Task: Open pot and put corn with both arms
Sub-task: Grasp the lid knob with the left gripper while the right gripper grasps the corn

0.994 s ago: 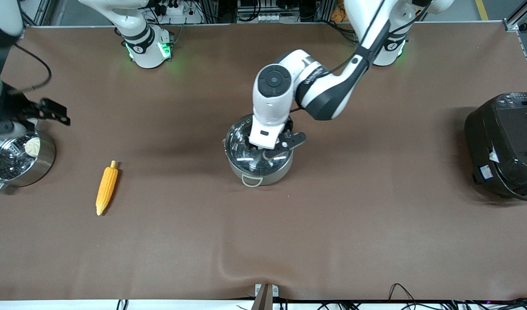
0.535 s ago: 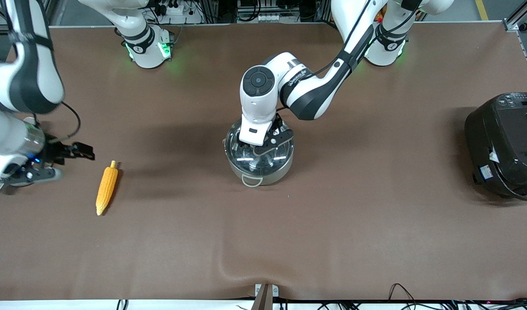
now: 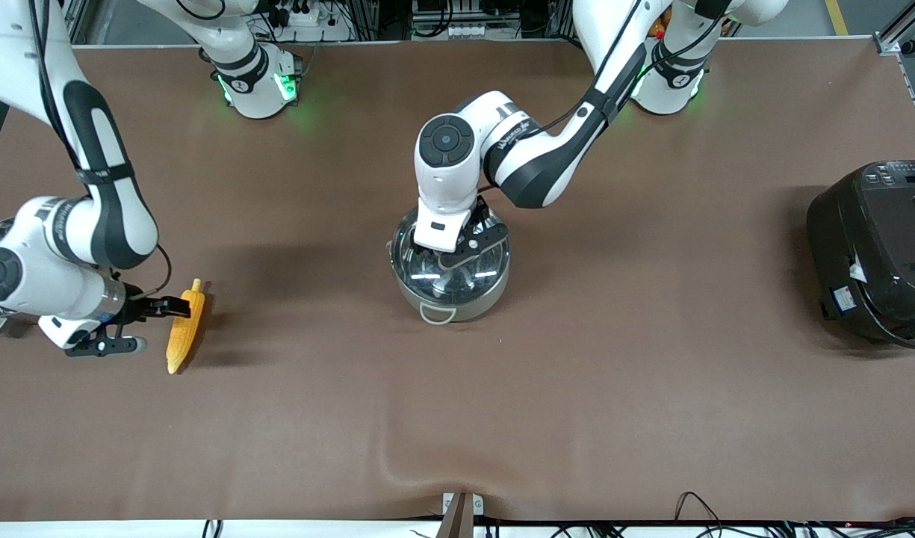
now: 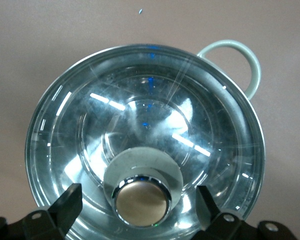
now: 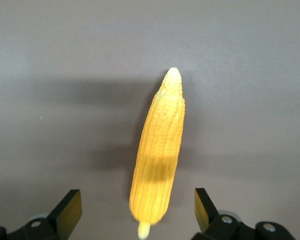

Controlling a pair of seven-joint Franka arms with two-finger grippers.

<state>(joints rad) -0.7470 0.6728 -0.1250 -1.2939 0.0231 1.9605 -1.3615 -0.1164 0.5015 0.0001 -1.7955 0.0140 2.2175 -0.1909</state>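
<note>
1. Centrally on the table, the pot (image 3: 450, 276) sits with its lid (image 4: 145, 145) on; the left gripper (image 3: 457, 250) hangs spread wide over the knob (image 4: 142, 202)
2. Toward the right arm's end, the corn (image 3: 184, 329) lies flat, its stub below the right gripper (image 5: 135, 215)'s parted fingers

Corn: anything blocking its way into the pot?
Yes. The glass lid sits on the pot, with the left gripper open around its knob. The corn lies on the table below the right gripper's open fingers.
</note>
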